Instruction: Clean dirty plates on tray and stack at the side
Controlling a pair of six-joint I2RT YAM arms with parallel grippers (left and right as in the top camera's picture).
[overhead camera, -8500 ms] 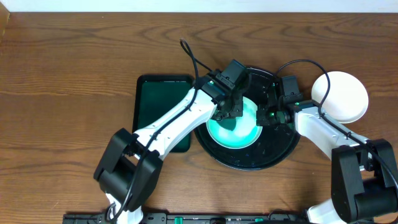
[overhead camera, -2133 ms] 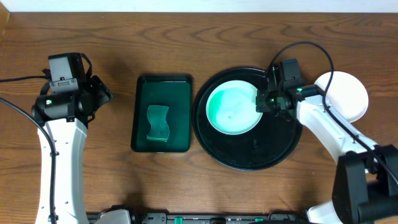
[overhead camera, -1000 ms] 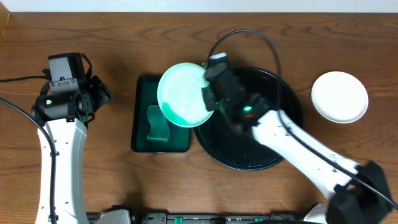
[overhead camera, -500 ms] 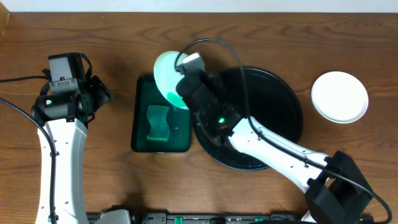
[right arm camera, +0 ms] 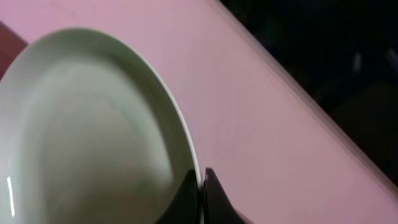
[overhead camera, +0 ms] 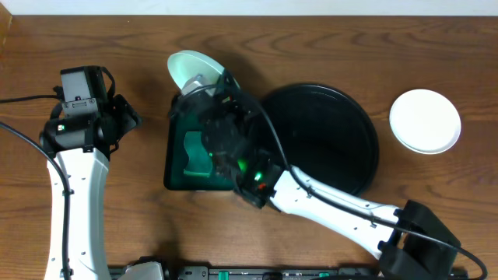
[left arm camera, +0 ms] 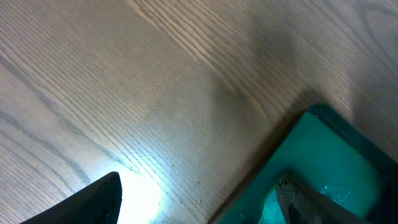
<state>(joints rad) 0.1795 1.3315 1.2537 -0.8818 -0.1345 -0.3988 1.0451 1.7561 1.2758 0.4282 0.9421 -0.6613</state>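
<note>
Brown wood-grain table (overhead camera: 93, 31), white wall strip (overhead camera: 249, 6) at far edge. Right gripper (right arm camera: 200, 186) pinches rim of 1 tilted plate (overhead camera: 189, 68) above green tray (overhead camera: 176, 167); left gripper (overhead camera: 124, 118) spread wide over wood.

**Grained Wood, Glossy Trays**

The table (overhead camera: 117, 47) is brown wood with clear grain and a low sheen. The round black tray (overhead camera: 327, 140) looks glossy. The green tray (overhead camera: 173, 148) looks shiny and plastic-like. The plate (overhead camera: 187, 66) is smooth and glazed-looking, and the sponge (overhead camera: 193, 155) is coarse.

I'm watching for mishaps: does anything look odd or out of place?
No. The right pincer holds a plate by its rim, tilted, near the green tray's far edge, far from the other plate beside the black tray.
</note>
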